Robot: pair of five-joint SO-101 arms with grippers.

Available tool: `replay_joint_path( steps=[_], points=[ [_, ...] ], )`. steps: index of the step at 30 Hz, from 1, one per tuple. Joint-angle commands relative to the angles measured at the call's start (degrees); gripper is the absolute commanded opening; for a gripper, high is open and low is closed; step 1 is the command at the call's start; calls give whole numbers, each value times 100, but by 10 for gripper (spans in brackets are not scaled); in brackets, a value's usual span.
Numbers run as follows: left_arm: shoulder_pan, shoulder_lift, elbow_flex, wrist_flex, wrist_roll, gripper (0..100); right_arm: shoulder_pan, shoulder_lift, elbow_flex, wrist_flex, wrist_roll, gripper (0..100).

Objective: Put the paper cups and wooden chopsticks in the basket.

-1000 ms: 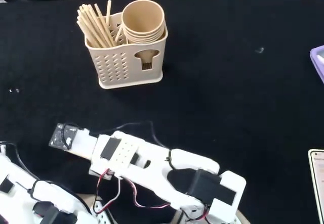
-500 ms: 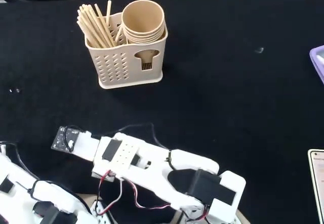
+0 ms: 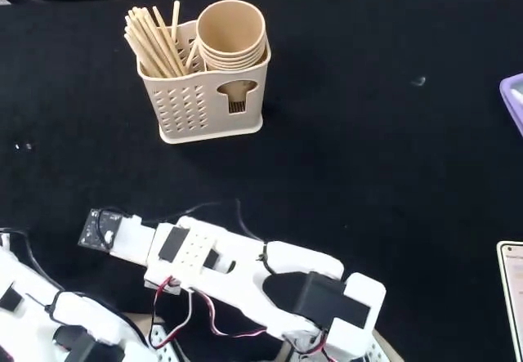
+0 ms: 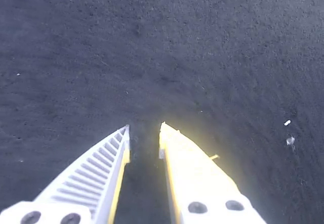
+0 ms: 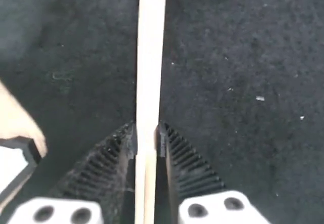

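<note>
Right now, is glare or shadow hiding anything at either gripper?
Left wrist view: glare washes out one finger of the left gripper. Right wrist view: the chopstick in the right gripper is evenly lit. High view: basket evenly lit, no glare.

A black table [image 3: 392, 174] carries a few pale specks, one [image 3: 418, 81] toward its right side and another [image 3: 23, 145] near the left edge. A purple tray [image 3: 514, 99] pokes in at the right edge, well apart from a white card [image 3: 511, 288].
</note>
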Motion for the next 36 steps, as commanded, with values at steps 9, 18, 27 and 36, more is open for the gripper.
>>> replay_joint_path(
  steps=[9, 18, 27, 36],
  points=[
    [330, -70, -268, -9, 9, 111, 527, -1912, 1042, -580, 9, 11],
    [813, -70, -198, 26, -404, 109, 1266, -2949, 752, -185, -220, 11],
    [1824, -123, 22, 26, -1081, 109, 2409, -5534, 57, -580, -255, 11],
    [2237, -123, 119, 26, -1301, 109, 2848, -5341, 22, -4035, -264, 11]
  ],
)
